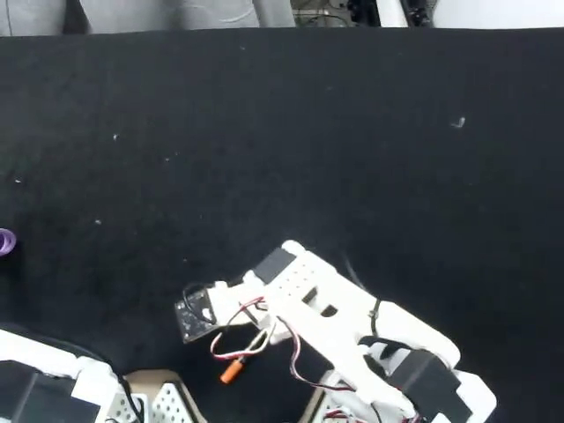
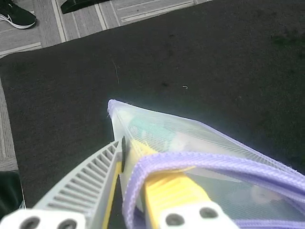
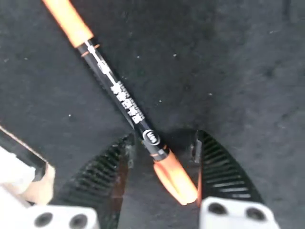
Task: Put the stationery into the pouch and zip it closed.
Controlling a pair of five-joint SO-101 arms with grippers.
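Open right claw (image 3: 162, 139) straddles pen (image 3: 114, 90) end; pen's long axis runs diagonally away; left claw (image 2: 128, 149) pinches pouch (image 2: 190, 133) edge

1. The desk (image 1: 352, 132) has a black, matt, cloth-like cover, faintly fuzzy and flecked with pale lint.
2. The pouch (image 2: 200, 138) is translucent plastic with a fine ribbed mesh texture and a soft sheen. Its edging is purple woven fabric tape.
3. The left hand (image 2: 127, 145) has one finger of grey, matt, ribbed plastic and one of smooth yellow plastic.
4. The pen (image 3: 119, 95) has a smooth, glossy black plastic barrel, and its orange ends look duller.
5. The right hand (image 3: 162, 143) has black plastic fingers with ridged, matt faces, set on white plastic.
6. The arm (image 1: 352, 317) has a white, matt, hard plastic shell.
7. The floor (image 2: 71, 19) is grey, ribbed carpet tile.
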